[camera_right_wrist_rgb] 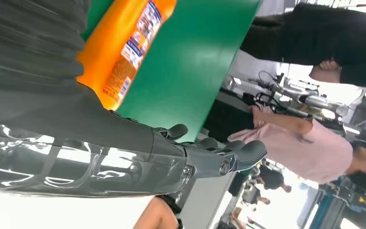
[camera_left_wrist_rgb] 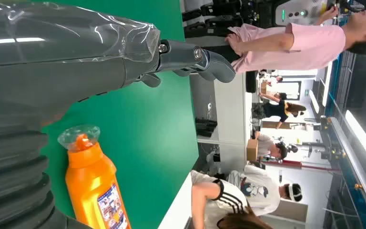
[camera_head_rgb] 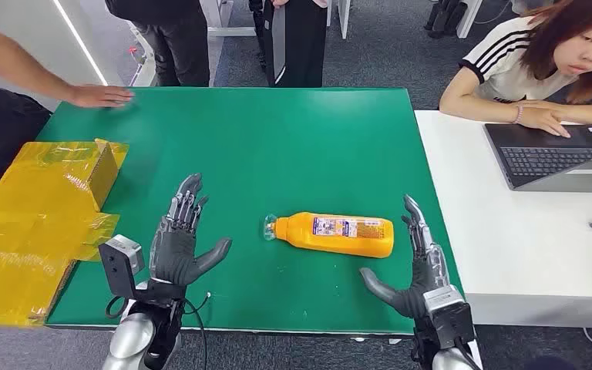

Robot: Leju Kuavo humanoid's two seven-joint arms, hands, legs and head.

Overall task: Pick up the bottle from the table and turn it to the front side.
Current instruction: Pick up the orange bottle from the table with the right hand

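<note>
An orange bottle (camera_head_rgb: 335,233) with a clear cap and a printed label lies on its side on the green table (camera_head_rgb: 277,139), cap toward my left. My left hand (camera_head_rgb: 179,237) hovers open to the left of the cap, fingers spread, a gap between them and the bottle. My right hand (camera_head_rgb: 422,268) stands open just past the bottle's base, palm facing it, not touching. The left wrist view shows the bottle (camera_left_wrist_rgb: 95,186) cap end near my left hand (camera_left_wrist_rgb: 66,62). In the right wrist view the bottle (camera_right_wrist_rgb: 124,47) lies beside my right hand (camera_right_wrist_rgb: 124,148).
A yellow taped cardboard box (camera_head_rgb: 38,216) sits at the table's left edge. A person's hand (camera_head_rgb: 100,95) rests on the far left corner. At the right stands a white table (camera_head_rgb: 509,247) with a laptop (camera_head_rgb: 555,158) and a seated person (camera_head_rgb: 539,62). Other people stand beyond the far edge.
</note>
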